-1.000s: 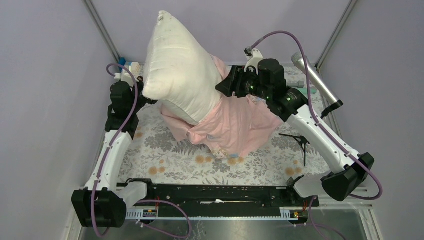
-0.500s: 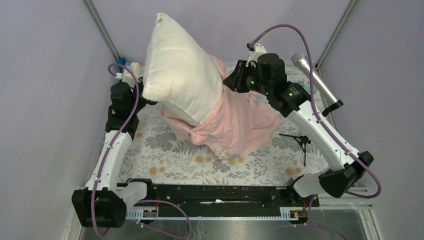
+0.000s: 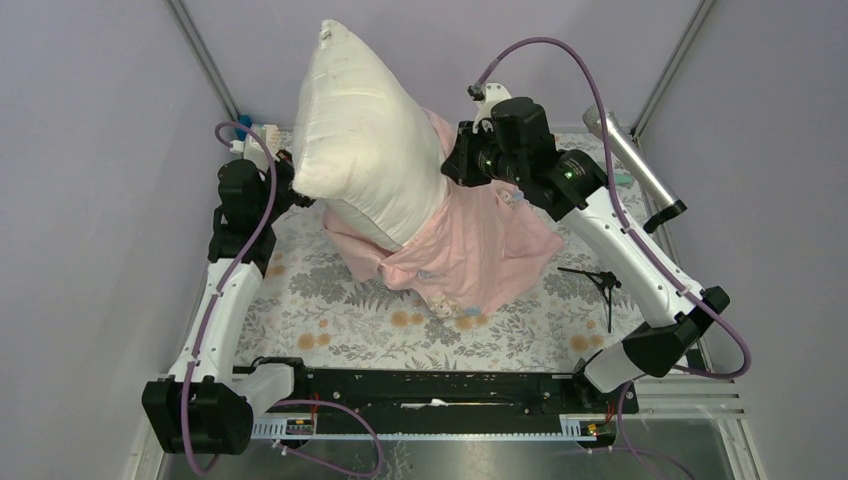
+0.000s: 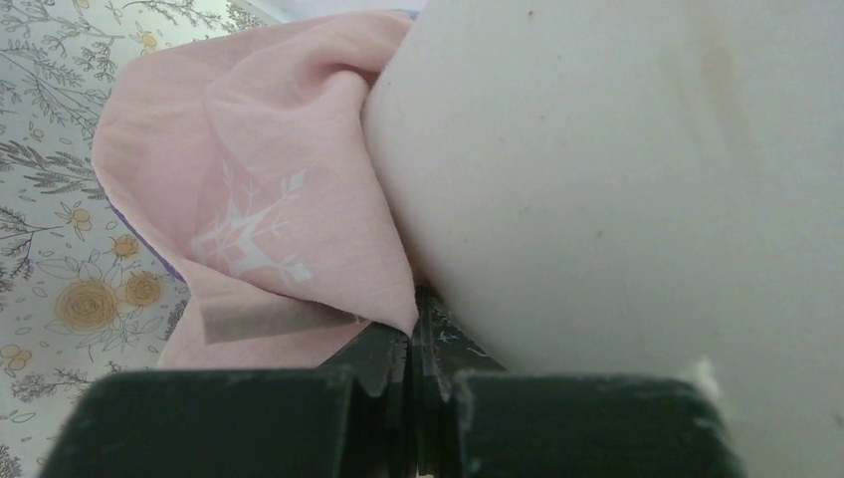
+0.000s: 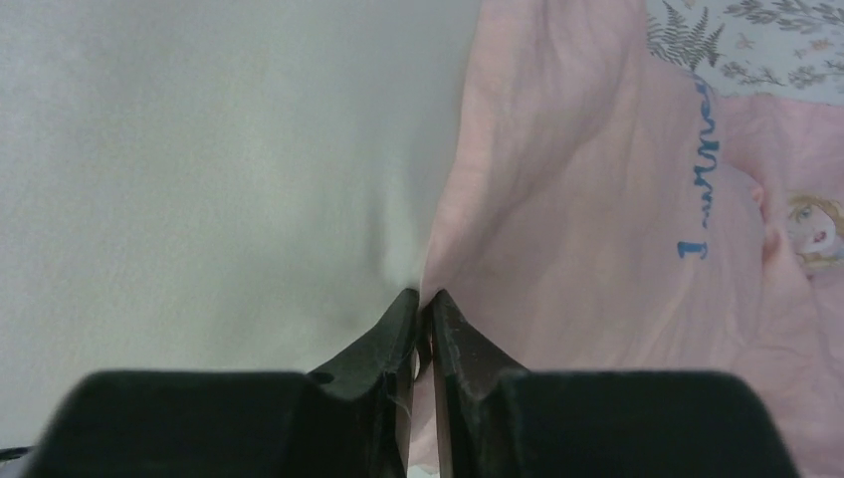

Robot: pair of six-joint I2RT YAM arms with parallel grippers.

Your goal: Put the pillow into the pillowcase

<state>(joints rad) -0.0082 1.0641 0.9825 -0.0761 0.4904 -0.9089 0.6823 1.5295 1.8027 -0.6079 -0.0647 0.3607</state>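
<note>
pillow stands soft and plump between my end effectors, lower end inside the pillowcase. left end effector and right end effector each pinch its thin pink edge. i judge that edge light, limp and slippery, and the best place to hold.

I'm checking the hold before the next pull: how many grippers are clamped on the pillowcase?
2. The left gripper pinches the pillowcase edge at the left side of the pillow; the right gripper pinches it at the pillow's right side. No others are in view.
</note>
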